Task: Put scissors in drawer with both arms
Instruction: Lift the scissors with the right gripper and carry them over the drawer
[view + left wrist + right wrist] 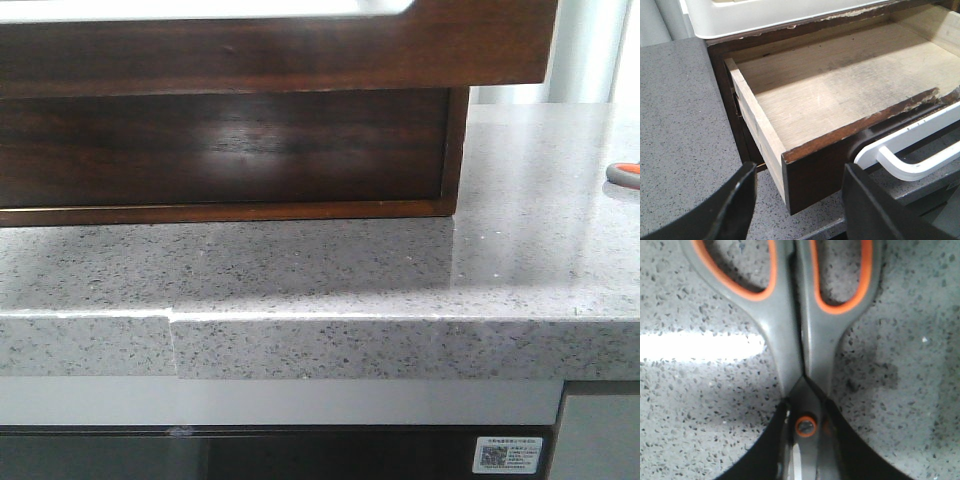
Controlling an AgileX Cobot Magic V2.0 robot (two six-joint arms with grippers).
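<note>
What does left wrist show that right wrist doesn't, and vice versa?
Left wrist only: the drawer pulled open, its pale wood inside holding nothing, with the left gripper open beside its front corner and a white handle alongside.

Right wrist only: the scissors lying on the counter, grey handles with orange lining, blades closed, and the right gripper with its dark fingers on either side near the pivot.

Both: the speckled grey countertop.

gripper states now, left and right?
Left gripper: open, empty, by the open drawer.
Right gripper: closed on the scissors at the pivot.
</note>
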